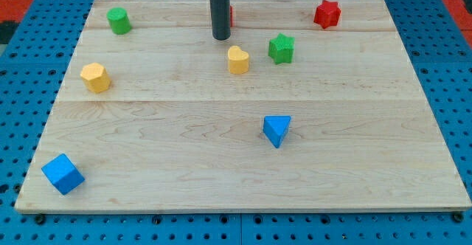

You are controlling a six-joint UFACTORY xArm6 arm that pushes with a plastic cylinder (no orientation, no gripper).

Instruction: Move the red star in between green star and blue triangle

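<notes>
The red star [327, 14] lies near the view's top right of the wooden board [184, 171]. The green star [281, 49] lies below and to the left of it. The blue triangle [276, 130] lies near the board's middle, below the green star. My tip [220, 37] rests at the view's top centre, far left of the red star and left of the green star. It stands just above the yellow heart-shaped block [237, 60]. A red block [230, 14] shows only as a sliver behind the rod.
A green cylinder [119, 21] lies at the view's top left. A yellow hexagon block [95, 77] lies at the left. A blue cube [63, 174] lies at the bottom left corner. A blue pegboard [22, 68] surrounds the board.
</notes>
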